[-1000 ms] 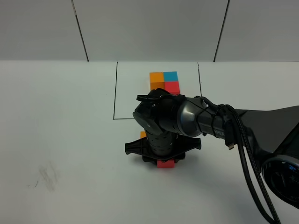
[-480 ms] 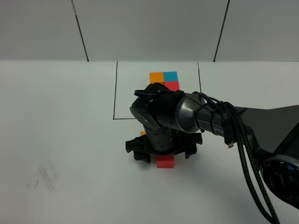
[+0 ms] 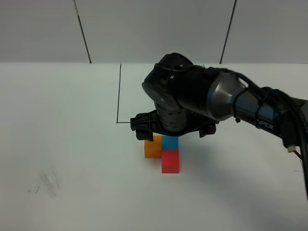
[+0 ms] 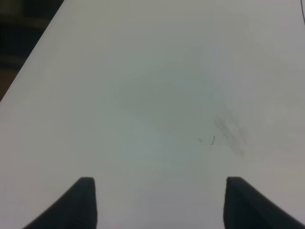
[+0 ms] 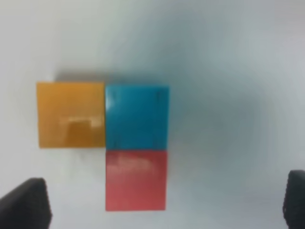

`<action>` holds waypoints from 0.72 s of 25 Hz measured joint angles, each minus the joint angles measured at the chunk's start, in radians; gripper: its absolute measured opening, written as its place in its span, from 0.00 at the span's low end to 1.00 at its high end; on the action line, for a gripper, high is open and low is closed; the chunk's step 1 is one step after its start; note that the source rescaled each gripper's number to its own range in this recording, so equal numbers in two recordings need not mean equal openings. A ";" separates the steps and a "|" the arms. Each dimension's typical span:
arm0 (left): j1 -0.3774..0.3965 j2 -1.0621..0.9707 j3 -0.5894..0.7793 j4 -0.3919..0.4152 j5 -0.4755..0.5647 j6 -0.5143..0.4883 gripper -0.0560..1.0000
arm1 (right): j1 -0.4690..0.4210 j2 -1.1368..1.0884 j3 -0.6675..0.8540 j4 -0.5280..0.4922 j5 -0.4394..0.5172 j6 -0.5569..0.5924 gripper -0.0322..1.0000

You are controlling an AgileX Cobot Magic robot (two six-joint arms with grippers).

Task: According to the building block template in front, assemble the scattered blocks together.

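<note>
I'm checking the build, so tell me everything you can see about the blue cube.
The blue cube is a small cyan-blue block, smooth and matte-looking, lying flat on the white table. Its sides sit flush against the orange cube and the red cube, forming an L. The open right claw hangs above, not touching it.

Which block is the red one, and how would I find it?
Find the big black right arm above the white table. Just below it three cubes sit joined in an L. The red block is the nearest one, touching only the blue block, not the orange block.
</note>
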State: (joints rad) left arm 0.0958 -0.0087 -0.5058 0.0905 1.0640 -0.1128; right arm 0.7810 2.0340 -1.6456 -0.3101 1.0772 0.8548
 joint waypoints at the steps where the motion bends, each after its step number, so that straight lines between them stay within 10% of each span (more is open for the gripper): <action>1: 0.000 0.000 0.000 0.000 0.000 0.000 0.32 | -0.005 -0.019 0.000 -0.018 -0.006 -0.002 1.00; 9: 0.000 0.000 0.000 0.000 0.000 0.000 0.32 | -0.127 -0.214 0.000 -0.222 -0.041 -0.158 1.00; 18: 0.000 0.000 0.000 0.000 0.000 0.000 0.32 | -0.529 -0.523 0.000 -0.343 -0.145 -0.718 1.00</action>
State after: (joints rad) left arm 0.0958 -0.0087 -0.5058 0.0905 1.0640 -0.1128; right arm 0.2524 1.5111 -1.6456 -0.6534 0.9320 0.1366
